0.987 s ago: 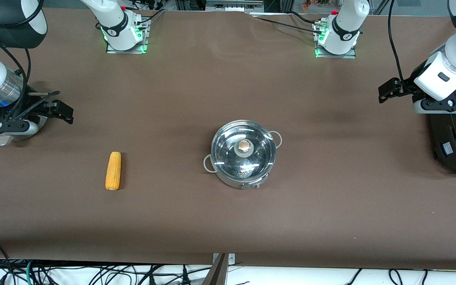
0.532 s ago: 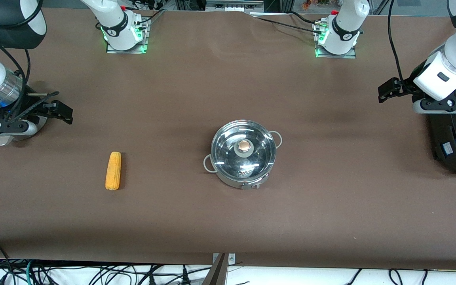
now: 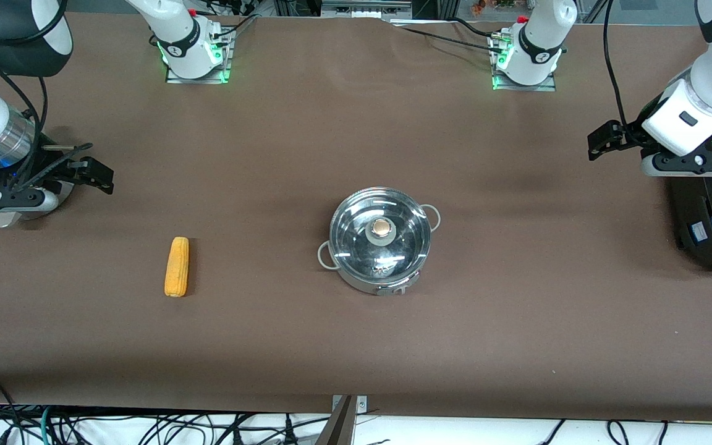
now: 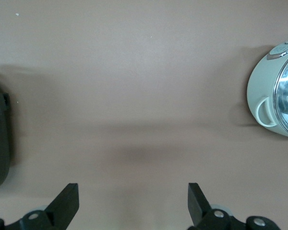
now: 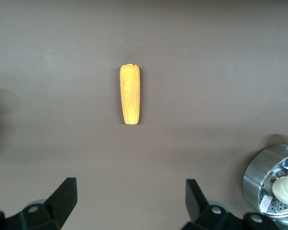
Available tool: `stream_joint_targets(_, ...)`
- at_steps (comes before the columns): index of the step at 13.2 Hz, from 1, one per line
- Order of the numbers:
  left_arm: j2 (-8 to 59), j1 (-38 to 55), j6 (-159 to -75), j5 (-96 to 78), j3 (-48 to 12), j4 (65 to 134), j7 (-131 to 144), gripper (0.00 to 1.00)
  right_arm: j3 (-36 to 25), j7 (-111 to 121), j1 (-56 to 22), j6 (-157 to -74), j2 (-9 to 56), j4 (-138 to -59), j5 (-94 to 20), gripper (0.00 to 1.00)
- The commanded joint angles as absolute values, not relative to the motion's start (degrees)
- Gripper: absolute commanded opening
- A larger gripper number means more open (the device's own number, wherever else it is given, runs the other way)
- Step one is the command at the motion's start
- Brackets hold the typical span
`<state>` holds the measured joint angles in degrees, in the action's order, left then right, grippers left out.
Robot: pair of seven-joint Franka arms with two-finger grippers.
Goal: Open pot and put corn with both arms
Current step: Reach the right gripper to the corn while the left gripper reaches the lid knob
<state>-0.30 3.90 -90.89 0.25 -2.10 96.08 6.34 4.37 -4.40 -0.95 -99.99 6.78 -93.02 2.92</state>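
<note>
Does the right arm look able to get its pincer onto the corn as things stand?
Probably yes. The corn lies alone on the bare table, toward the right arm's end. The right pincer hangs open above the table nearby, holding nothing, and nothing stands between them. The pot sits well clear.

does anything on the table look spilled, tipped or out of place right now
Nothing stands out. The pot sits upright mid-table with its glass lid seated level, and the corn lies whole on the table toward the right arm's end. No spill or damage shows.

Left gripper [image 3: 598,143] and right gripper [image 3: 97,173] hang raised, fingers spread.
</note>
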Motion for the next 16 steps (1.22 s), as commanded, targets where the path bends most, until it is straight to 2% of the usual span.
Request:
stream_joint_targets(1, 0.3, 4.3, -89.8, 1.0, -2.2, 94.4, 5.9, 1.0, 4.5, -3.6, -0.4, -99.6, 7.4, -91.6, 1.8, 1.0)
stream_joint_targets(6, 0.4, 6.1, -89.8, 0.9, -2.2, 94.0, 6.2, 1.0, 4.5, -3.9, -0.4, -99.5, 7.3, -91.5, 1.6, 1.0)
stream_joint_targets(9, 4.4, 10.5, -87.5, 1.0, -2.2, 87.9, 6.5, 1.0, 4.5, -4.6, -0.4, -99.5, 7.4, -91.3, 1.7, 1.0)
stream_joint_targets(12, 9.8, 15.5, -86.1, 0.8, -2.2, 81.1, 6.5, 1.0, 4.7, -3.9, -0.6, -100.9, 10.2, -91.1, 2.3, 1.0)
stream_joint_targets(16, 15.2, 21.4, -86.4, 0.4, -2.2, 77.6, 9.5, 1.0, 5.1, -4.6, -1.1, -108.4, 18.1, -91.0, 2.1, 1.0)
